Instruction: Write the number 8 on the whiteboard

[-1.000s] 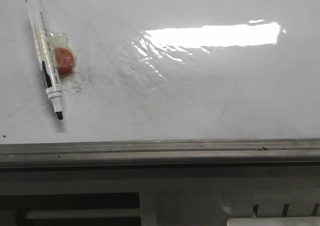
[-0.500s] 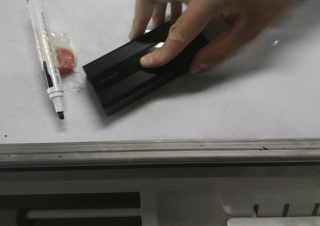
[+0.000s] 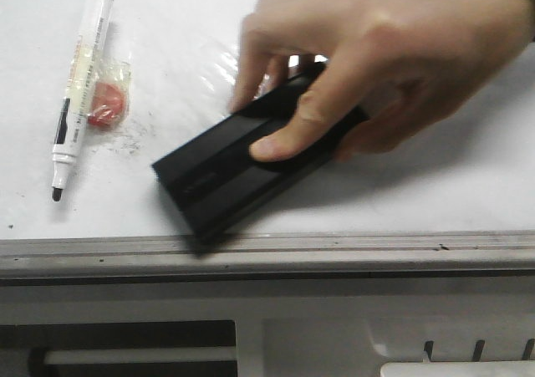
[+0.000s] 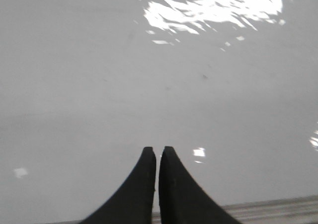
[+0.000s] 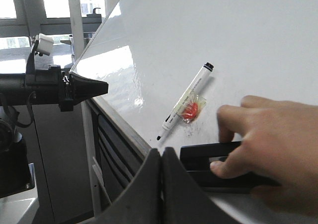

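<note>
The whiteboard [image 3: 418, 201] lies flat, glossy white with faint grey specks. The number 8 is out of view; no ink line shows on it. A white marker pen [image 3: 77, 84] with a black cap lies at the far left, a red lump in clear tape [image 3: 107, 109] beside it. A person's hand [image 3: 393, 51] presses a black eraser block [image 3: 226, 176] onto the board near the rail. My left gripper [image 4: 157, 149] is shut and empty over bare board. My right gripper [image 5: 162, 150] is shut and empty, close to the eraser [image 5: 208, 164] and the pen [image 5: 186, 100].
A grey metal edge rail [image 3: 334, 252] runs along the whiteboard's near side, with the table frame below it. In the right wrist view the left arm [image 5: 49, 90] reaches in at the board's corner, with windows behind it.
A hand with the black eraser came onto the board and slid toward the rail. The marker pen swung round, its cap now to the right and its tip to the left.
</note>
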You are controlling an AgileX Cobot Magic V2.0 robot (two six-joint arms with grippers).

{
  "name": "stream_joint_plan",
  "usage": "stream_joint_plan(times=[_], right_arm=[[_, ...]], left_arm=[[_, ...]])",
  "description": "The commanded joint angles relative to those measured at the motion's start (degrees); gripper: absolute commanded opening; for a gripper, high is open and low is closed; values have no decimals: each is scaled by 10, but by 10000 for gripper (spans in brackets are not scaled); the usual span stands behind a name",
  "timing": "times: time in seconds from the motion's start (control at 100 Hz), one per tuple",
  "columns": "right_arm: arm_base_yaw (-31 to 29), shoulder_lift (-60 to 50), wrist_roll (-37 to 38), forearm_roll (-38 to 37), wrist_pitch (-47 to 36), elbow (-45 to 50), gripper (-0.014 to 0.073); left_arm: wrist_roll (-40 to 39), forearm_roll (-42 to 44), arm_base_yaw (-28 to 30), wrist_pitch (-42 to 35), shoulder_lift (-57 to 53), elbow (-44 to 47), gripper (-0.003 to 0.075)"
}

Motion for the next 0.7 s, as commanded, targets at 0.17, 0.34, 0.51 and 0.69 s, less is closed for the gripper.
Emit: stream_joint_plan(times=[0.17, 0.34, 0.51, 0.69], right_arm=[[1, 2, -8, -7, -47, -15, -63], [1, 2, -8, -7, -47, -15, -63], [1, 2, -8, -7, -47, -15, -63], [1, 2, -8, -7, -47, -15, -63]], left_arm=[[0, 12, 69, 56, -33, 19, -20], [-32, 37, 69, 71, -33, 19, -20], [-32, 34, 69, 69, -32, 19, -20], [-32, 34, 69, 69, -32, 19, -20]])
